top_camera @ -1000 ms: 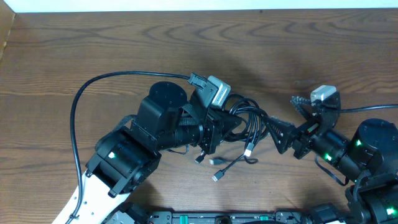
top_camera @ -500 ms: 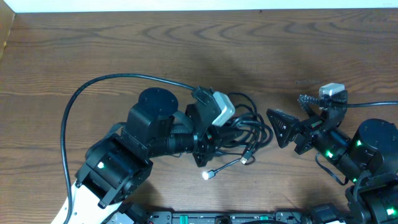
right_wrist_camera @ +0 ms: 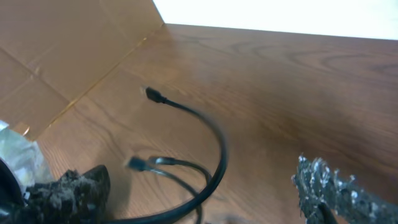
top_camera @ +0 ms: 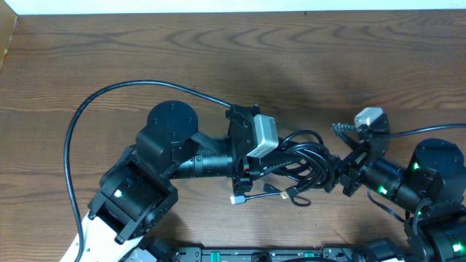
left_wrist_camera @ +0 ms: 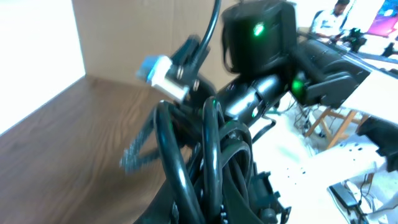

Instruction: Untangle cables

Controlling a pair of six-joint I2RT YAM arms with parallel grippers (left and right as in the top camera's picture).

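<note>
- Cables [top_camera: 306, 156]: one knotted black clump at mid-bench, between the two arms, loops piled over each other.
- Left pincer [top_camera: 266, 167]: clenched on the clump's left side. In the left wrist view the loops rise straight out of it.
- Right pincer [top_camera: 333, 173]: released, jaws wide, at the clump's right edge. In the right wrist view one cord arcs between its fingers [right_wrist_camera: 68, 193] and nothing is gripped.
- A few plug ends [top_camera: 237, 199] hang loose below the clump, well above the bench [top_camera: 109, 58].
- Progress: early, by my read. No cord is separated or laid out on its own, and the knot looks intact.
- Left to do: right pincer takes a strand or plug end and draws it clear while left anchors the clump, then the same for each cord.
- Risk: pulling the wrong loop tightens the knot.
</note>
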